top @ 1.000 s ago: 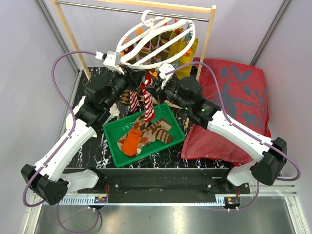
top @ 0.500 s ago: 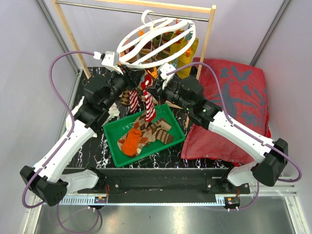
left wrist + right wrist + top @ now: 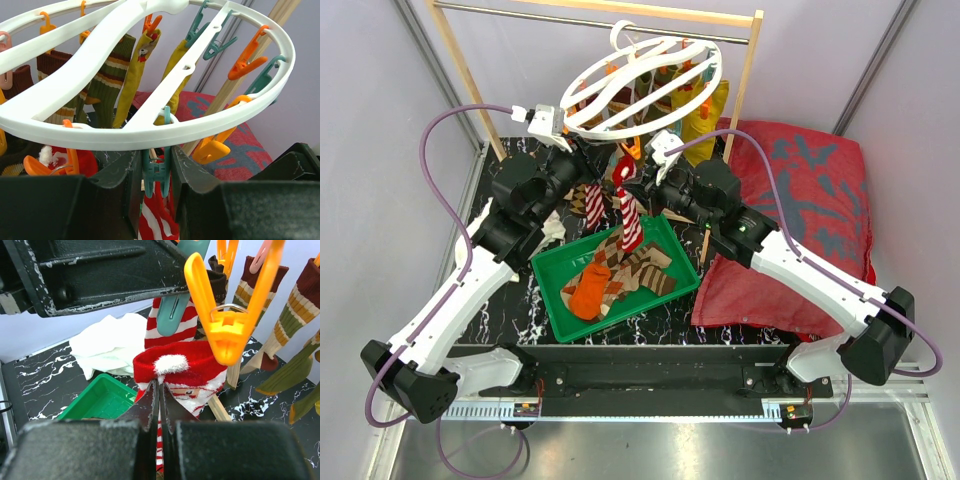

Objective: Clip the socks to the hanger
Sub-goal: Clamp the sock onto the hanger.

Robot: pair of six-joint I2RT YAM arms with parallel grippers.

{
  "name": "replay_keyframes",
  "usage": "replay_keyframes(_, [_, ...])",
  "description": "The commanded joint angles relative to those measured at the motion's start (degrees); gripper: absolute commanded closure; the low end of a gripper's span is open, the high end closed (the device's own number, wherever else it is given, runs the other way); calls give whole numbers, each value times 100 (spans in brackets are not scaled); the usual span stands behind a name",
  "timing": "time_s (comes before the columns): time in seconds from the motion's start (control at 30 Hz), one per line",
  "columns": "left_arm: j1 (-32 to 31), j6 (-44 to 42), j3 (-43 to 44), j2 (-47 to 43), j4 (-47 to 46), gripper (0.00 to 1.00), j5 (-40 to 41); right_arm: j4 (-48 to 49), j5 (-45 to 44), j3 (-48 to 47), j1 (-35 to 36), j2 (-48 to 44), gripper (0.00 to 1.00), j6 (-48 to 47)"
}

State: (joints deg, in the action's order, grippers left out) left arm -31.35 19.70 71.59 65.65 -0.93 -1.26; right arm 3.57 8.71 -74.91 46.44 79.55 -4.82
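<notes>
While our right gripper [image 3: 160,390] is clamping the striped sock [image 3: 176,371] by its cuff, length hanging down, we are holding it just beneath the hanger [image 3: 125,135]'s teal clip [image 3: 155,175], which our left gripper [image 3: 156,162] is seemingly squeezing

Walls: we see pale lilac panels [image 3: 380,120] left, back and right, evenly lit.
Table: black marble top [image 3: 510,300], veined white.
Rack: wooden frame [image 3: 468,85] with metal rod [image 3: 520,14], at the back.
Cushion [image 3: 810,200]: red, grey-printed, right side.
</notes>
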Motion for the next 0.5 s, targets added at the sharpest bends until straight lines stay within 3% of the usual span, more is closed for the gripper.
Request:
replay_keyframes(0.0, [-20, -107, -75, -43, -188, 100, 91, 152, 96, -181, -56, -168, 100, 7])
replay_keyframes(0.47, [-20, 51, -146, -26, -206, 100, -76, 232, 192, -410, -56, 17, 100, 25])
